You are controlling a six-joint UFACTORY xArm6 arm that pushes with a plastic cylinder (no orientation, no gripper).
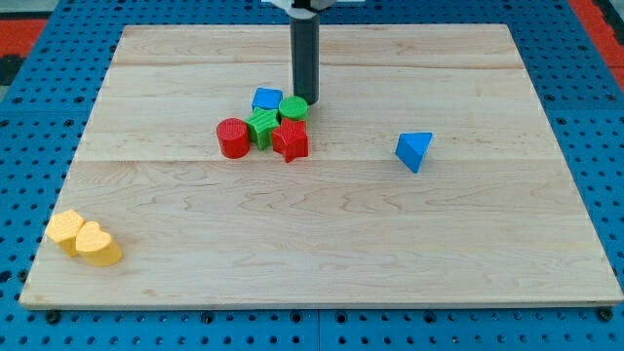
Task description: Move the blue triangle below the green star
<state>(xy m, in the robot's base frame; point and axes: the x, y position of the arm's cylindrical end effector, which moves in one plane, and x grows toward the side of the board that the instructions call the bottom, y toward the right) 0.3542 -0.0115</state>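
Observation:
The blue triangle (414, 150) lies alone right of the board's centre. The green star (261, 126) sits in a tight cluster left of centre, between a red cylinder (233, 137) on its left and a red star (291, 140) on its lower right. A blue cube (267, 99) and a green cylinder (293, 108) sit just above it. My tip (305, 100) stands at the cluster's upper right, right beside the green cylinder and far up-left of the blue triangle.
Two yellow blocks (84, 238) lie together near the board's bottom-left corner. The wooden board (322, 253) rests on a blue perforated table, with its edges in view on all sides.

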